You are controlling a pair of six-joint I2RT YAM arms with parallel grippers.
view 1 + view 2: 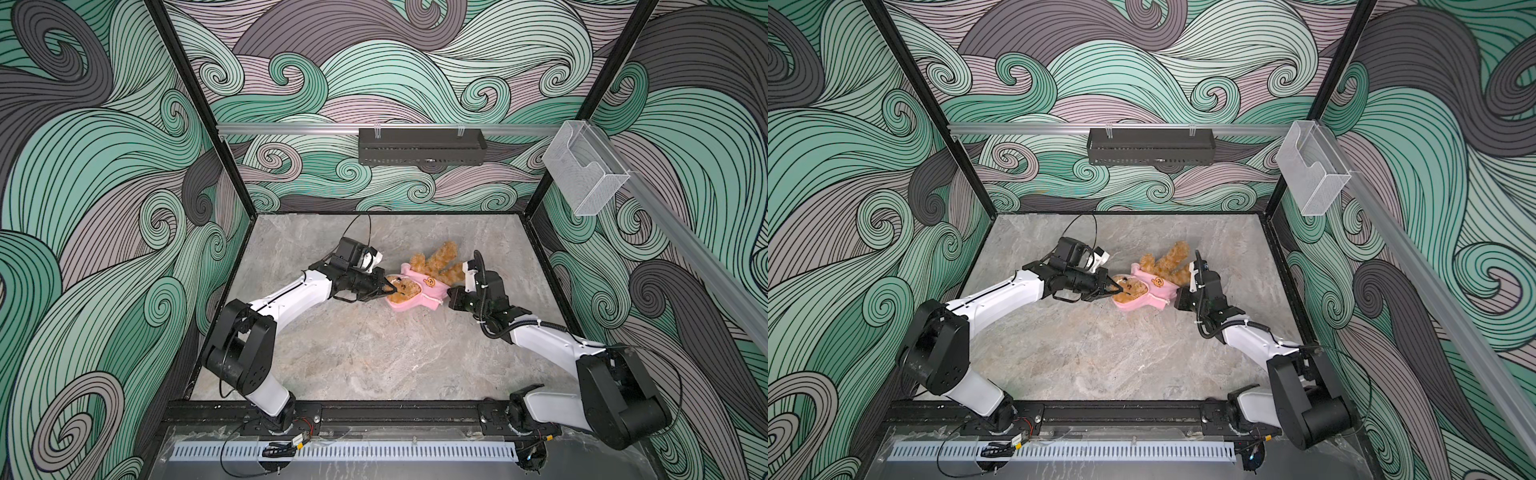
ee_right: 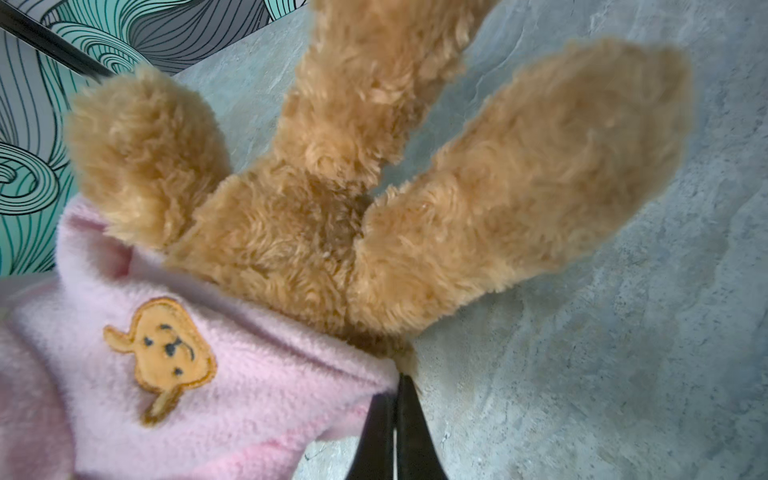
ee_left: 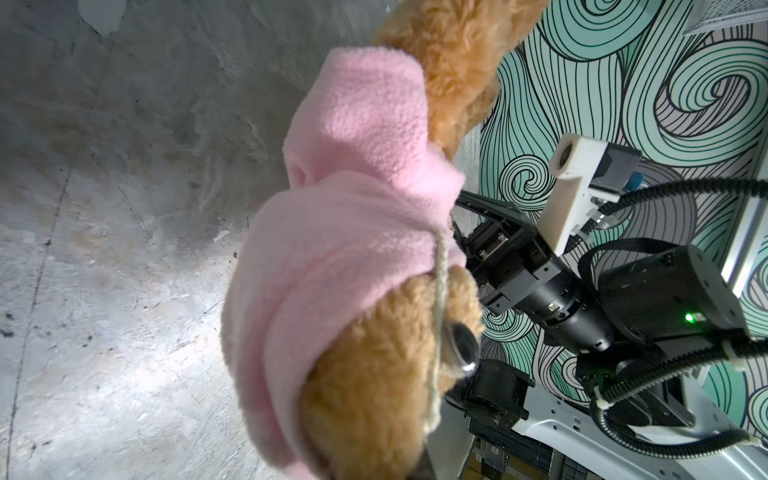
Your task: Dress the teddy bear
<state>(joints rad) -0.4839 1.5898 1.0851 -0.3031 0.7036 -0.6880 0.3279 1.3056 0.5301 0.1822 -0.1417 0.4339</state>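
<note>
The teddy bear (image 1: 436, 259) (image 1: 1167, 259) is held up off the table with its head to the left and its legs pointing back and right. A pink garment (image 1: 419, 291) (image 1: 1152, 291) with an orange bear-face patch (image 2: 164, 349) covers its torso, and the hood wraps its head (image 3: 374, 395). My left gripper (image 1: 388, 289) (image 1: 1115, 289) is shut on the bear's head at the hood's edge, and its fingers are mostly hidden by fur in the left wrist view. My right gripper (image 2: 398, 386) (image 1: 446, 291) is shut, its tips pinching the garment's hem beside the bear's bare legs (image 2: 519, 187).
The grey stone-patterned table (image 1: 374, 353) is boxed in by patterned walls on three sides. A black tray (image 1: 422, 145) hangs on the back rail. A white wire-mesh holder (image 1: 586, 166) is mounted on the right rail. The arm bases stand along the front edge.
</note>
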